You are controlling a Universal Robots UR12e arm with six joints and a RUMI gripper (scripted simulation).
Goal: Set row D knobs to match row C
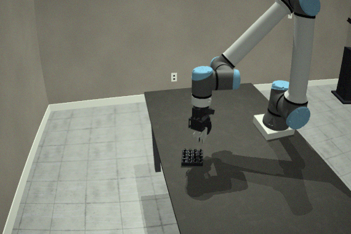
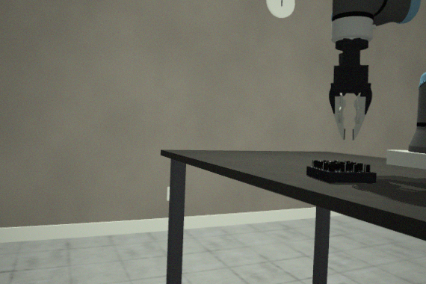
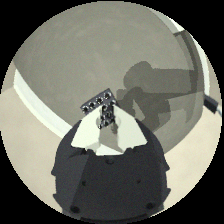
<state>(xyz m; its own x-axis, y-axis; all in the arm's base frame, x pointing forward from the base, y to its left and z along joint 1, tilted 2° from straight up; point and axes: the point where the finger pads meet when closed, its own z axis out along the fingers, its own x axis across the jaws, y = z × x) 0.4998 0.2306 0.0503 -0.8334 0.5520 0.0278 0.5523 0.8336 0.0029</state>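
The black knob box [image 1: 192, 157] [image 2: 341, 173] lies flat on the dark table [image 1: 246, 118] [image 2: 243, 162], near the table's left edge. Its small knobs stand up in rows; their marks are too small to read. My gripper [image 1: 201, 139] [image 2: 348, 137] hangs clear above the box, pointing straight down, with its fingers nearly together and nothing between them. In the wrist view the gripper [image 3: 106, 121] covers part of the knob box [image 3: 96, 103], and only one row of knobs shows beyond the fingertips.
The arm's white base plate [image 1: 272, 133] [image 2: 405, 158] sits on the table to the right of the box. The table edge runs just left of the box, with tiled floor [image 1: 92, 155] below. A dark cabinet [image 1: 345, 75] stands at the far right.
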